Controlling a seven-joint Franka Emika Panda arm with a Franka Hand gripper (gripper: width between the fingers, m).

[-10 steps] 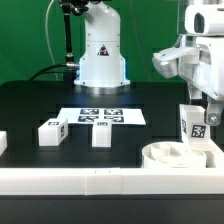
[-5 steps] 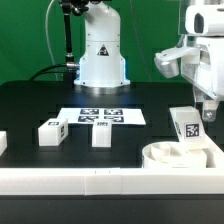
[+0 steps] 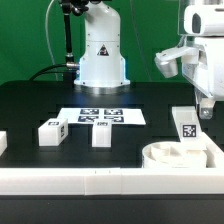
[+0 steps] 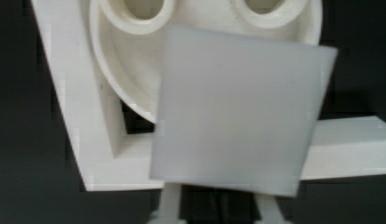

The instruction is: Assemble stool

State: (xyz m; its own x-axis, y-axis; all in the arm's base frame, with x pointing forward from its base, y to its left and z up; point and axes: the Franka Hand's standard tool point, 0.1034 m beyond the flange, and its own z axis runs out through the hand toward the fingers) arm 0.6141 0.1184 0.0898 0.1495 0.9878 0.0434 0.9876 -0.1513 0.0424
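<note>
My gripper (image 3: 201,112) is shut near a white stool leg (image 3: 185,125) that bears a square tag. The leg rests tilted against the round white seat disc (image 3: 172,154) at the exterior view's lower right. In the wrist view the leg (image 4: 243,105) fills the middle, with the gripper (image 4: 220,196) closed beside its near end. The seat disc (image 4: 119,70) with two round holes lies behind it. Two more legs (image 3: 52,131) (image 3: 101,134) stand on the black table, and a third (image 3: 2,142) is at the exterior view's left edge.
The marker board (image 3: 100,116) lies flat at the table's middle, behind the loose legs. A long white border rail (image 3: 90,181) runs along the front edge and meets the seat disc's corner. The robot base (image 3: 102,55) stands at the back.
The leg near my gripper has gone from upright to tilted and has dropped slightly toward the seat disc. The loose legs have not moved.
</note>
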